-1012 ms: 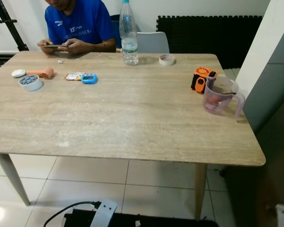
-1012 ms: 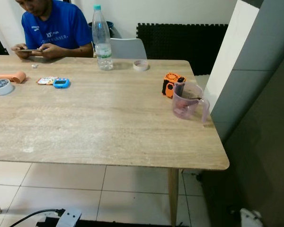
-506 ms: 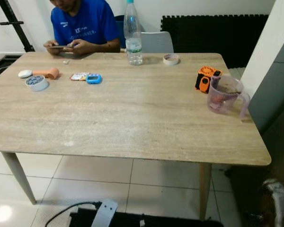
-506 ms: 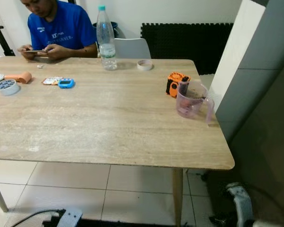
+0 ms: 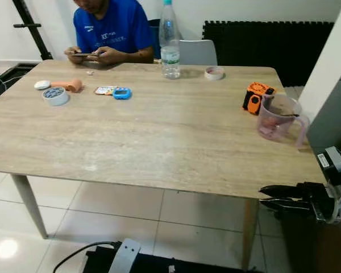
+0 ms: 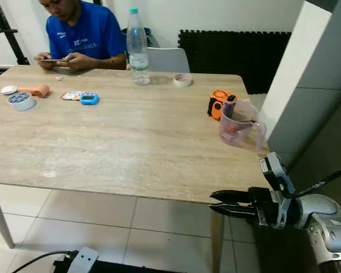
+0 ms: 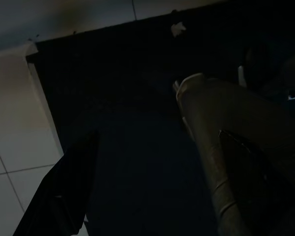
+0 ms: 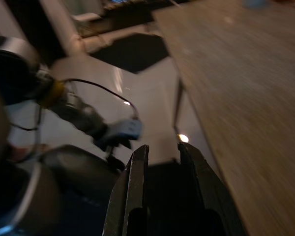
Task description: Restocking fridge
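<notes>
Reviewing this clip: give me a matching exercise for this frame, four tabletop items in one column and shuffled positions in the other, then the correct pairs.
Items:
1. water bottle
2. clear measuring jug
3. blue gadget
4. roll of tape

Places:
A. near the table's right edge, beside the orange device
B. far edge, in front of the white chair
C. left end, next to an orange cylinder
D. between the tape and the bottle, beside a small packet

Pairs: 1-B, 2-A, 3-D, 4-C
</notes>
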`<state>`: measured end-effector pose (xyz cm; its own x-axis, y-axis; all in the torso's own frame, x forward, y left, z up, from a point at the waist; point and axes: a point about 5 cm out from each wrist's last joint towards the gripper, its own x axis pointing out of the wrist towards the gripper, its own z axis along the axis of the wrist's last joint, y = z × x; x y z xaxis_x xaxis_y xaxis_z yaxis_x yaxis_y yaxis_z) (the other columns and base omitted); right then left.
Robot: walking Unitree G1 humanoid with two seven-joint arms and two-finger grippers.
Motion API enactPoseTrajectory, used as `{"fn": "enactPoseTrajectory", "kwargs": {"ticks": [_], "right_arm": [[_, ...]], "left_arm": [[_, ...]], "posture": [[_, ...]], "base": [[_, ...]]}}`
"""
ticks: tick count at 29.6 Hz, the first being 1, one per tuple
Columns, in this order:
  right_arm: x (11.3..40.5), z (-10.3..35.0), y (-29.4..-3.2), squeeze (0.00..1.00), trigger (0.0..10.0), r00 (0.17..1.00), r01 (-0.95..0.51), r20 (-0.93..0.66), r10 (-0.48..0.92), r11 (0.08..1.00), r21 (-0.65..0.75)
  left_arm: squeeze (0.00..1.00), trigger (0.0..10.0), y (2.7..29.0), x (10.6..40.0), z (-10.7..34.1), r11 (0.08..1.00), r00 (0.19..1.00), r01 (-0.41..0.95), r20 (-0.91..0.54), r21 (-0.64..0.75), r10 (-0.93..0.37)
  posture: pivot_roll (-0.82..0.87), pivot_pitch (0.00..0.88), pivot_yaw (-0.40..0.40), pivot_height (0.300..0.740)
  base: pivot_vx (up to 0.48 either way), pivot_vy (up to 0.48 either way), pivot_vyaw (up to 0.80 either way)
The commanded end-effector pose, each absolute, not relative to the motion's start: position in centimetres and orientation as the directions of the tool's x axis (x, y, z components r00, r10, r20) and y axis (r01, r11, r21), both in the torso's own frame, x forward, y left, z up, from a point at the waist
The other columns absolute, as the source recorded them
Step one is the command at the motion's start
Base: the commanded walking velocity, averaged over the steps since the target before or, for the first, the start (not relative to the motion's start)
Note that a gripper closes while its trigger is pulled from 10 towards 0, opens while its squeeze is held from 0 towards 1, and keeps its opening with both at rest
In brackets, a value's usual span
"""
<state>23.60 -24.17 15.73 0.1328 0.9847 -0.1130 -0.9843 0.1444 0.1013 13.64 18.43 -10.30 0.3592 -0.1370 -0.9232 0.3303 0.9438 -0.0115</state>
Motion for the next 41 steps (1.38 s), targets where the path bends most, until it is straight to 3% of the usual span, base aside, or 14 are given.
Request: {"fn": "enactPoseTrajectory", "kwargs": {"ticks": [1, 4, 6, 9, 12, 13, 15, 16, 18, 19, 24, 27, 37, 41], "right_arm": [[23.3, 17.2, -22.5, 0.0, 10.0, 0.03, -0.998, -0.061, 0.998, 0.034, 0.056], [22.9, 19.1, -21.4, 0.0, 10.0, -0.012, -1.0, 0.012, 1.0, -0.012, 0.005], [23.3, 20.5, -20.9, 0.0, 10.0, 0.005, -0.999, 0.089, 0.996, 0.008, -0.04], [26.7, 21.9, -21.0, 0.0, 10.0, 0.273, -0.946, 0.172, 0.946, 0.297, -0.132], [30.3, 21.7, -22.0, 0.0, 10.0, 0.544, -0.81, 0.136, 0.828, 0.56, -0.172], [30.3, 21.7, -22.0, 0.0, 10.0, 0.544, -0.81, 0.136, 0.828, 0.56, -0.172], [32.4, 21.4, -23.0, 0.0, 10.0, 0.696, -0.693, 0.115, 0.709, 0.705, -0.149], [33.6, 21.3, -23.8, 0.62, 10.0, 0.79, -0.592, 0.102, 0.605, 0.795, -0.133], [34.3, 21.2, -24.4, 0.62, 10.0, 0.841, -0.522, 0.092, 0.534, 0.844, -0.127], [35.0, 21.0, -25.1, 1.0, 10.0, 0.896, -0.427, 0.072, 0.438, 0.894, -0.135], [35.7, 20.8, -26.6, 1.0, 10.0, 0.959, -0.264, 0.06, 0.277, 0.95, -0.167], [36.2, 21.2, -28.0, 1.0, 10.0, 0.978, -0.165, 0.109, 0.178, 0.979, -0.116], [35.3, 20.5, -32.5, 1.0, 10.0, 0.993, -0.052, 0.109, 0.05, 0.999, 0.015], [35.1, 20.3, -33.1, 1.0, 10.0, 0.994, -0.033, 0.104, 0.028, 0.999, 0.043]], "left_arm": [[0.0, 10.0, 19.0, 13.1, -10.4, 0.944, 0.338, 0.33, -0.933, -0.007, -0.125], [0.0, 10.0, 19.0, 13.1, -10.4, 0.944, 0.338, 0.329, -0.933, -0.008, -0.126], [0.0, 10.0, 19.0, 13.2, -10.4, 0.944, 0.338, 0.329, -0.932, -0.01, -0.128], [0.0, 10.0, 18.9, 13.2, -10.4, 0.945, 0.339, 0.328, -0.932, -0.012, -0.13], [0.0, 10.0, 18.9, 13.2, -10.4, 0.945, 0.34, 0.327, -0.931, -0.013, -0.131], [0.0, 10.0, 18.9, 13.2, -10.4, 0.945, 0.34, 0.327, -0.931, -0.013, -0.131], [0.0, 10.0, 18.9, 13.2, -10.4, 0.945, 0.34, 0.327, -0.931, -0.013, -0.131], [0.0, 10.0, 18.9, 13.2, -10.4, 0.945, 0.341, 0.326, -0.931, -0.013, -0.13], [0.0, 10.0, 18.9, 13.2, -10.4, 0.945, 0.341, 0.326, -0.931, -0.013, -0.13], [0.0, 10.0, 18.8, 13.2, -10.4, 0.945, 0.341, 0.325, -0.931, -0.013, -0.13], [0.0, 10.0, 18.8, 13.2, -10.4, 0.946, 0.341, 0.323, -0.931, -0.016, -0.132], [0.0, 10.0, 18.7, 13.1, -10.4, 0.946, 0.34, 0.323, -0.931, -0.017, -0.133], [0.0, 10.0, 18.8, 12.8, -10.5, 0.937, 0.325, 0.35, -0.937, -0.009, -0.13], [0.0, 10.0, 18.9, 12.8, -10.5, 0.934, 0.322, 0.356, -0.938, -0.006, -0.129]], "posture": [[-0.02, 0.0, 0.031, 0.74], [-0.02, 0.0, 0.031, 0.74], [-0.02, 0.0, 0.029, 0.74], [-0.02, 0.0, 0.027, 0.74], [-0.02, 0.0, 0.026, 0.74], [-0.02, 0.0, 0.026, 0.74], [-0.02, 0.0, 0.025, 0.74], [-0.02, 0.0, 0.025, 0.74], [-0.02, 0.0, 0.025, 0.74], [-0.01, 0.0, 0.021, 0.74], [0.0, 0.0, 0.016, 0.74], [0.0, 0.0, 0.017, 0.74], [0.0, 0.012, 0.021, 0.74], [0.0, 0.033, 0.023, 0.74]], "base": [[0.0, 0.0, 0.0], [0.0, 0.0, 0.0], [0.0, 0.0, 0.0], [0.0, 0.0, 0.0], [0.0, 0.0, 0.0], [0.0, 0.0, 0.0], [0.0, 0.0, 0.0], [0.0, 0.0, 0.0], [0.0, 0.0, 0.0], [0.0, 0.0, 0.0], [0.0, 0.0, 0.0], [0.0, 0.0, 0.0], [0.0, 0.0, 0.0], [0.0, 0.0, 0.0]]}}
